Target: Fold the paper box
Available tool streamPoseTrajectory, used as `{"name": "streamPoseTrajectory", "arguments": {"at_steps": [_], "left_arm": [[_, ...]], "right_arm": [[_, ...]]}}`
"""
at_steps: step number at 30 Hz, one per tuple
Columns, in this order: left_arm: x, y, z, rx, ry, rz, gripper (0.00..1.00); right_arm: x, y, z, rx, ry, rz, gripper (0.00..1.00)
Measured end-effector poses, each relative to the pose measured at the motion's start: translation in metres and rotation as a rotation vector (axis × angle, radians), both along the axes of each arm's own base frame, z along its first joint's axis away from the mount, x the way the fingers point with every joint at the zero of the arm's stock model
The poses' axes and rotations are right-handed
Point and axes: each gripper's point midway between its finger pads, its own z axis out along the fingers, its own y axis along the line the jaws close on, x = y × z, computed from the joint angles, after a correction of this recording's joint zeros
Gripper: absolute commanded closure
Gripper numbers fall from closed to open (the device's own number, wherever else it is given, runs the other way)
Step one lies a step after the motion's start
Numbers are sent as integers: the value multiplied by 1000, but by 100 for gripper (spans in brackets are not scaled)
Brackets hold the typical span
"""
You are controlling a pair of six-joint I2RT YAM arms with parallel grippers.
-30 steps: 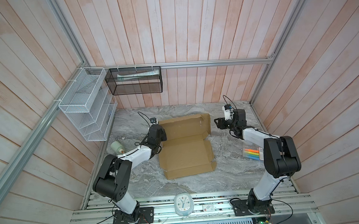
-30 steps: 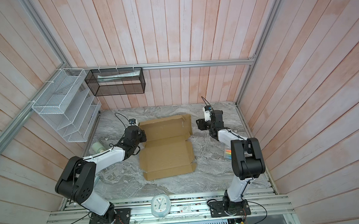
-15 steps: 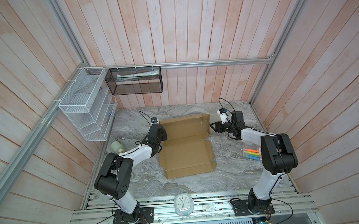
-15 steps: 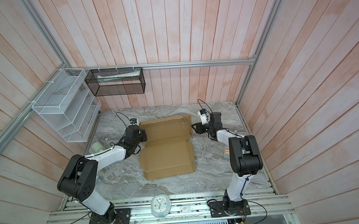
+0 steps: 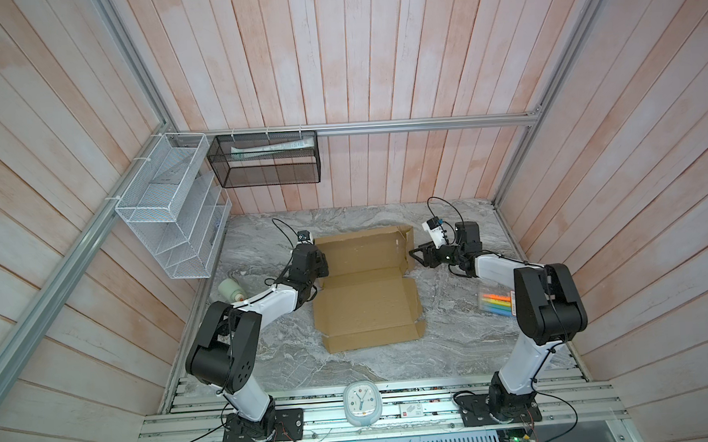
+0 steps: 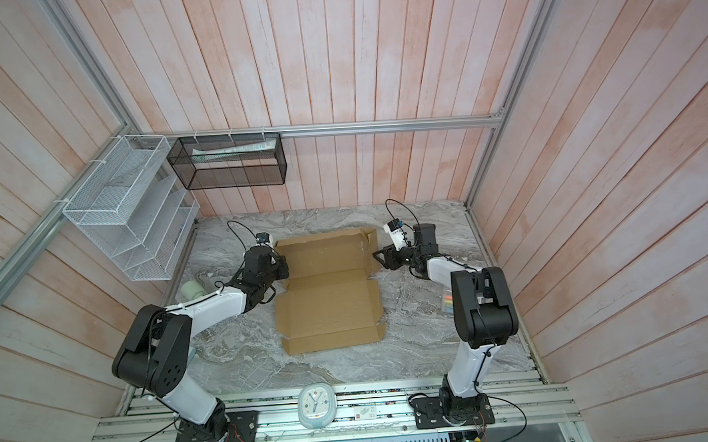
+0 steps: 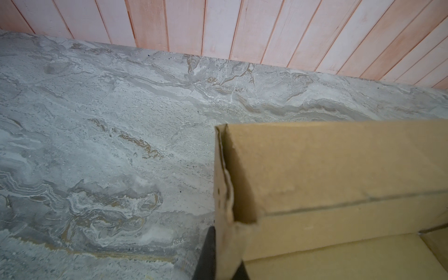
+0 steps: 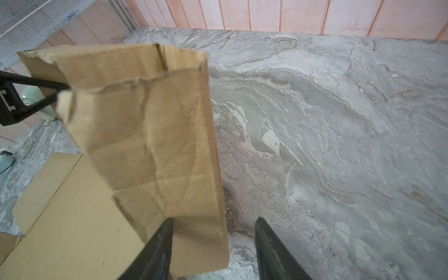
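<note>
Folding is proceeding from both sides of the box point(image 5: 366, 296), which is lying half-formed in the middle of the table point(image 5: 453, 329). The left gripper point(image 7: 226, 247) is clamping its raised side wall point(image 7: 221, 194), seemingly to stand it upright. The right gripper point(image 8: 215, 220), jaws apart, is framing the opposite flap point(image 8: 150, 135), probably to pinch it.

Walls point(image 5: 356, 64) were whitewashed pink wooden planks on three sides. Tabletop point(image 5: 454, 341) was grey veined marble pattern. An aluminium rail point(image 5: 422, 123) ran along the back wall and carried a black mesh basket point(image 5: 264, 164). A white wire rack point(image 5: 168, 207) hung on the left wall. Lighting was even.
</note>
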Motion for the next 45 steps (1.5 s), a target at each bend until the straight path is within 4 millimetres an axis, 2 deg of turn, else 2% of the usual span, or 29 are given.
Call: {"name": "streamPoseTrajectory", "arguments": {"at_steps": [11,22,32,39,45], "left_arm": [[1,-8,-8,-12,15,-38,100],[5,-10,-5,-20,9,-44,100],[6,-10,-7,-19,12,-43,100],[7,-5,-7,-12,10,-26,100],[8,-3,-7,-13,9,-18,100]], "right_arm": [[-10,10,6,40,-6,83,58],[-14,17,10,69,0,113,65],[-25,44,9,55,8,151,69],[-23,54,6,7,17,104,70],[-20,59,16,-33,-3,32,71]]}}
